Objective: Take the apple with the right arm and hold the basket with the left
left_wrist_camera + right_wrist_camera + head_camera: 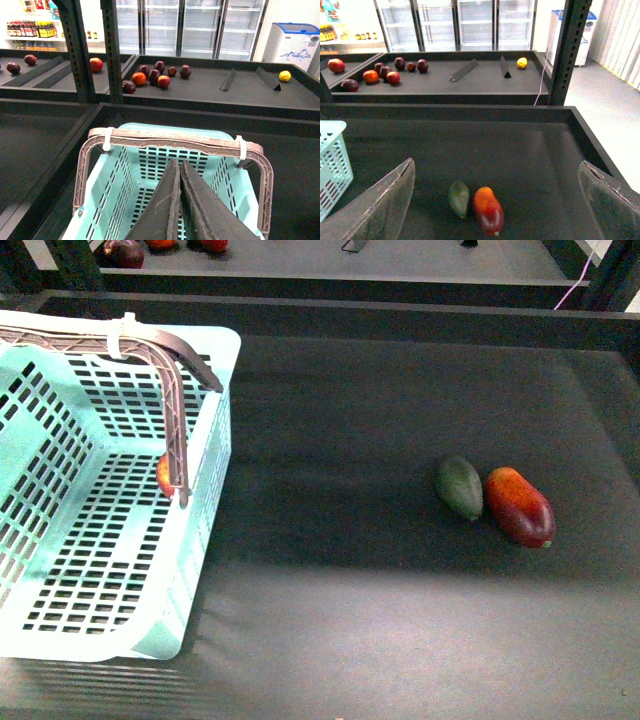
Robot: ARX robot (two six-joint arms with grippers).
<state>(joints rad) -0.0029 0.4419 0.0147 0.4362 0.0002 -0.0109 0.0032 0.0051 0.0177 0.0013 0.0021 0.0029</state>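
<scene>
Pale turquoise slotted plastic basket (95,490) sits at the left of the dark tabletop (380,590); small red apple (165,476) inside, against its right wall. Left gripper (180,167) above basket, jaws together. Dark green avocado (458,487) touches red-orange mango (520,506) at right. Right gripper (497,172) above them, jaws wide apart.

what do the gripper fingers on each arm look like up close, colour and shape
The left gripper has two long, dark grey, wedge-shaped fingers tapering to thin tips, with scuffed, scratched surfaces. The right gripper fingers look like broad grey slabs with worn, pale-edged rims and light scratches. No cables or markings show on the fingers in either wrist view, and the front view shows neither arm.
</scene>
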